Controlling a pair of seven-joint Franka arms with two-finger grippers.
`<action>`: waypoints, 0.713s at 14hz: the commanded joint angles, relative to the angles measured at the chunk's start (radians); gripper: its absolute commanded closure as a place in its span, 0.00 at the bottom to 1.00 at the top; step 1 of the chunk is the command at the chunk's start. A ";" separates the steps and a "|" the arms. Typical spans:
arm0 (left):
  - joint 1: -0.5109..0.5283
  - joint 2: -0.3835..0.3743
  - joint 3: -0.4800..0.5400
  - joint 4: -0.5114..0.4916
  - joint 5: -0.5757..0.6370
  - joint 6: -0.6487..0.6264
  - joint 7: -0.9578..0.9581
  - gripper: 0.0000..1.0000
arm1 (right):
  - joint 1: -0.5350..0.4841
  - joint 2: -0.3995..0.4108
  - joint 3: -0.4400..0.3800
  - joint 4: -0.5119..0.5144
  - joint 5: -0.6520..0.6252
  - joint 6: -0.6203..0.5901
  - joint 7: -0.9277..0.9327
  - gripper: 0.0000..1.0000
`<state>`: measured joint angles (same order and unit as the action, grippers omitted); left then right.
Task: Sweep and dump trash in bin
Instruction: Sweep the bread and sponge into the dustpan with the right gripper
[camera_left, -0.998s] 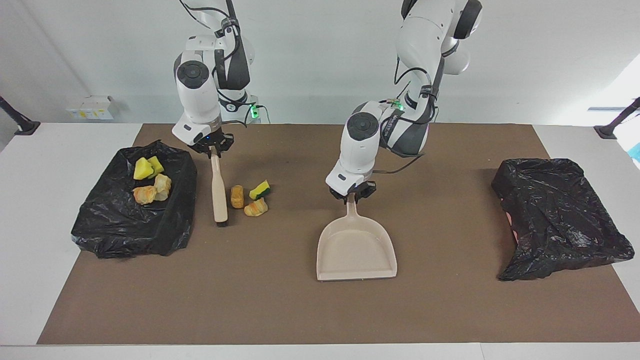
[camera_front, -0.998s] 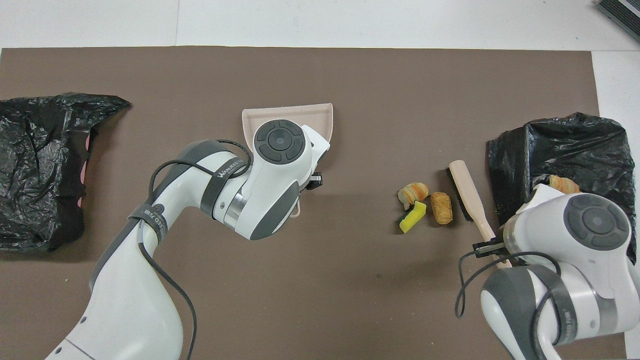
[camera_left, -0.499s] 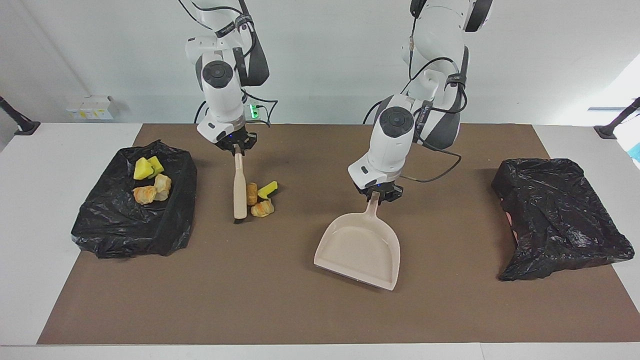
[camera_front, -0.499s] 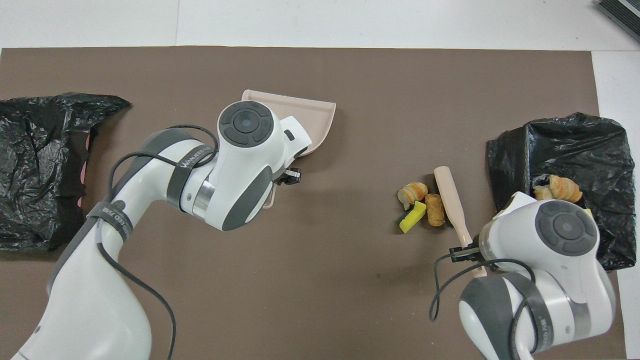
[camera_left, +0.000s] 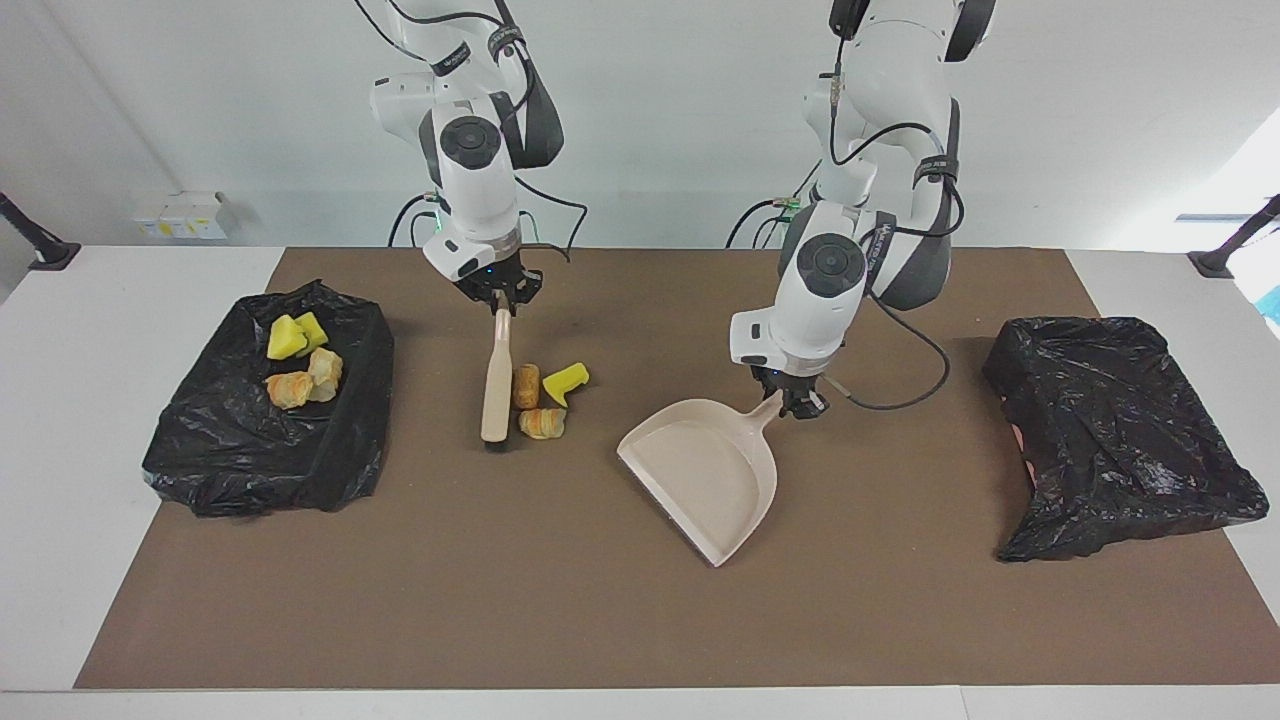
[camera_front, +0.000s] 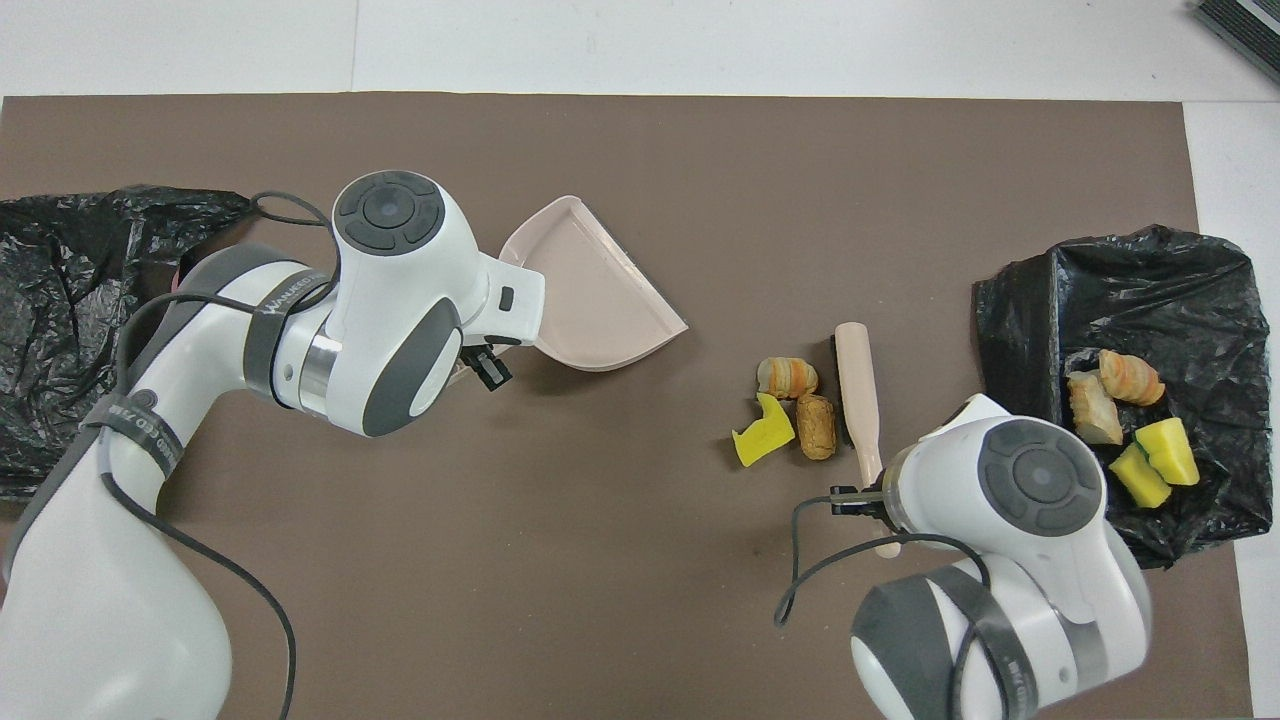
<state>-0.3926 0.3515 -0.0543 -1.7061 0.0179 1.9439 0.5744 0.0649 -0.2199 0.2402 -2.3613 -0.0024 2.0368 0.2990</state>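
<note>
Brown mat (camera_left: 560, 600) covers the white bench (camera_left: 90, 330), pale wall at the robots' end. Right gripper (camera_left: 501, 300) has its fingers clamped on the handle tip of the brush (camera_left: 494, 378); in the facing view the brush runs from the fingers toward 6 o'clock, bristle end down on the mat. Loose trash, three pieces, lies just beside the brush head, at about 5 o'clock from those fingers: a striped bread piece (camera_left: 526, 386) touching or nearly touching the brush, a second bread piece (camera_left: 541, 423) a bit nearer the robots, a yellow sponge chunk (camera_left: 565, 380) at the left arm's side of them. Left gripper (camera_left: 797, 401) grips the dustpan (camera_left: 705, 470) handle; pan extends toward 8 o'clock from its fingers, mouth edge turned the same way, past the loose trash, well apart from it. Black-lined bin (camera_left: 250, 450) at the right arm's end holds four more pieces (camera_left: 300, 360). Second black-lined bin (camera_left: 1120, 430) at the left arm's end.
</note>
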 joint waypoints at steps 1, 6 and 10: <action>0.005 -0.061 -0.006 -0.079 0.058 0.047 0.108 1.00 | -0.065 -0.050 0.002 -0.013 -0.060 -0.023 -0.119 1.00; -0.043 -0.172 -0.007 -0.306 0.219 0.292 0.170 1.00 | -0.080 -0.082 0.007 -0.117 -0.074 0.132 -0.165 1.00; -0.113 -0.201 -0.009 -0.337 0.243 0.274 0.180 1.00 | -0.066 -0.099 0.011 -0.170 -0.077 0.163 -0.175 1.00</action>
<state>-0.4724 0.2045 -0.0743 -1.9857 0.2374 2.2085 0.7340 -0.0007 -0.2796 0.2462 -2.4858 -0.0648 2.1696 0.1462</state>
